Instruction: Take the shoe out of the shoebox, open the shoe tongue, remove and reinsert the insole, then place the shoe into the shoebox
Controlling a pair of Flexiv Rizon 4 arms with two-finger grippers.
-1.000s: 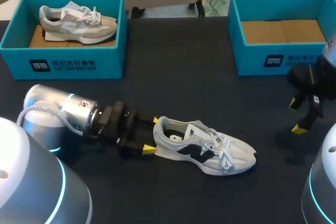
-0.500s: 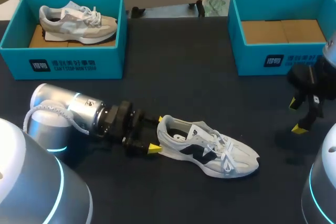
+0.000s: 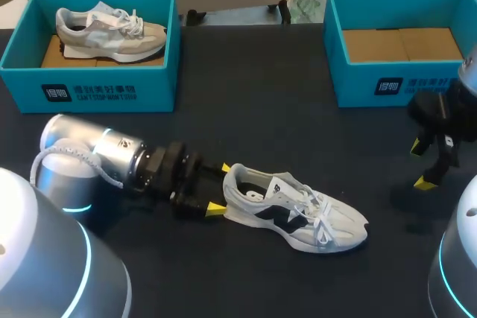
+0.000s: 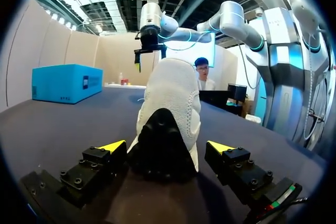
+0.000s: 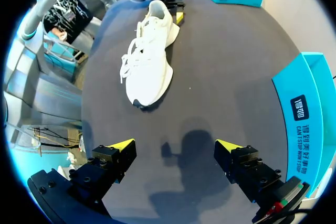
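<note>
White shoe [image 3: 294,214] with a black side mark, upright on its sole on the dark bench [image 3: 253,94], laces up, opening facing upward.

At the shoe's heel: left gripper [image 3: 220,188], spread wide, one yellow-tipped finger on each side of the heel. From the left wrist, black heel patch lying between the fingers, a sliver of gap at one finger, nothing clamped.

Well apart from the shoe, out past its toe: right gripper [image 3: 421,164], hanging above the bench, fingers wide, holding nothing. Its shadow on the bench, short of the toe.

Far behind the shoe on the heel side: teal left box [image 3: 89,94] with a grey shoe [image 3: 112,26] inside. Far behind on the toe side: teal right box [image 3: 387,87], brown cardboard floor showing.
</note>
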